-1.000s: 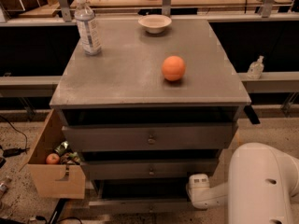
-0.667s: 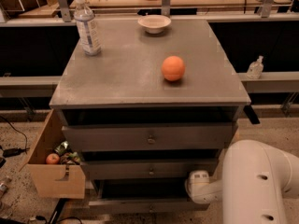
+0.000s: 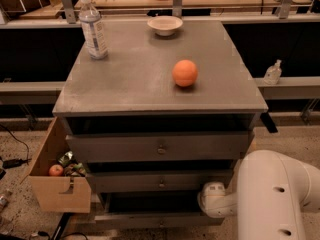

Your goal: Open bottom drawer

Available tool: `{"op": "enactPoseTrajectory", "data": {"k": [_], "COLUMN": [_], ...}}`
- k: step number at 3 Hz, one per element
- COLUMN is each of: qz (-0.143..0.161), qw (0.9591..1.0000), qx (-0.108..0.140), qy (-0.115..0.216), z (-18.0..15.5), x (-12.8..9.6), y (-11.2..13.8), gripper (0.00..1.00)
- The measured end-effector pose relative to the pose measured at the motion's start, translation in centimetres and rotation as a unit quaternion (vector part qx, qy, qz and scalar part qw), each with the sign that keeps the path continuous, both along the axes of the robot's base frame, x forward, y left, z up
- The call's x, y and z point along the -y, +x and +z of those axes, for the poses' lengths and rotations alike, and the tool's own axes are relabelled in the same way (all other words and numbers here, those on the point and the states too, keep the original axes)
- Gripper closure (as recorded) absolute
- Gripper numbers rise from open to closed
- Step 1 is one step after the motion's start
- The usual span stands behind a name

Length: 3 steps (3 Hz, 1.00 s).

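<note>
Progress seems small so far. The bottom drawer [image 3: 150, 219] lies at the lower middle of the frame, under the middle drawer [image 3: 160, 182]. A dark gap shows above its front, but I cannot say that it is pulled out. The gripper [image 3: 210, 203] is at the lower right, just beside the drawer's right end; whether it is open or closed I cannot tell. I judge the main pull is not yet done.
</note>
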State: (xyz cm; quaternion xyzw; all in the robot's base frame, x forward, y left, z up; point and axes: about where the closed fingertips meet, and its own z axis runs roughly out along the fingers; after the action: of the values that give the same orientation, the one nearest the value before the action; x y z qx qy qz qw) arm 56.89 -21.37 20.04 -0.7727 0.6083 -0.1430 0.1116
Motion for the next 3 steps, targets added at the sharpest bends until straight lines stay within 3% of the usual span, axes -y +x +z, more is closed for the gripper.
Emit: {"op": "enactPoseTrajectory", "data": {"k": [2, 3], "qz": [-0.002, -0.002], "qw": [0.9974, 0.9974], "qx": [-0.072, -0.072], "qy": [0.006, 0.006], "z": [-4.3, -4.2], "x": [-2.7, -2.7], "y": [-2.4, -2.4], "gripper": [1.0, 1.0]}}
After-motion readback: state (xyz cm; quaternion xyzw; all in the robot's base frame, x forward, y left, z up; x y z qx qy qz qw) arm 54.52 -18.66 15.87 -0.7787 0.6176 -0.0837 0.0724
